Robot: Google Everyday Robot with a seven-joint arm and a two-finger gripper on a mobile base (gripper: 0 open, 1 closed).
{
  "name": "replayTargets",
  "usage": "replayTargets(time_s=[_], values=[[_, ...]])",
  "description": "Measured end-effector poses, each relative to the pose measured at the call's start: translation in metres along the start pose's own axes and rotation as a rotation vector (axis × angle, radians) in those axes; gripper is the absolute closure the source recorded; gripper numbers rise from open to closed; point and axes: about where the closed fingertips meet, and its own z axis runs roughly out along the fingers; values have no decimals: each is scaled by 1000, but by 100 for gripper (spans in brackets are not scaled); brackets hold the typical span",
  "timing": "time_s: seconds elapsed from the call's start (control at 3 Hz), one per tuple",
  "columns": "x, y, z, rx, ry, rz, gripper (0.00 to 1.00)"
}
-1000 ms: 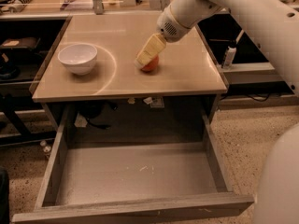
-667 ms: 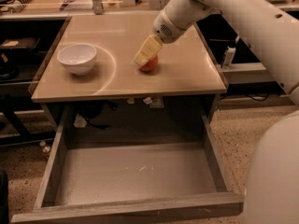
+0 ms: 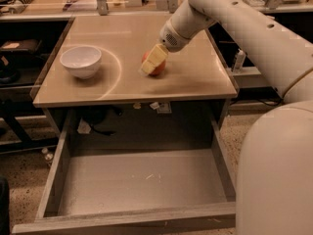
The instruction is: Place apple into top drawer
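The small red-orange apple [image 3: 157, 68] sits on the tan table top [image 3: 195, 77], right of its middle. My gripper [image 3: 150, 63] comes down from the upper right on the white arm and lies against the apple's near left side, hiding part of it. The apple rests on the table, not lifted. The top drawer [image 3: 142, 180] is pulled fully open below the table's front edge. Its grey floor is bare except for small pale scuffs, and its flat front panel [image 3: 127, 222] is nearest to me.
A white bowl [image 3: 80, 60] stands on the left of the table top. My white arm and base [image 3: 279, 170] fill the right side. Shelving and cables sit behind and to the left of the table, and small debris lies under it.
The gripper has moved down at the apple, and the apple has not moved. The arm's upper part has shifted slightly to the left.
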Motion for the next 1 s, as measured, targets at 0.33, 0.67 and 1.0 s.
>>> replayTargets(time_s=[0.33, 0.67, 1.0], values=[[3, -2, 7, -14, 12, -7, 0], [7, -1, 15, -28, 31, -10, 0], [9, 0, 23, -38, 50, -14, 0]])
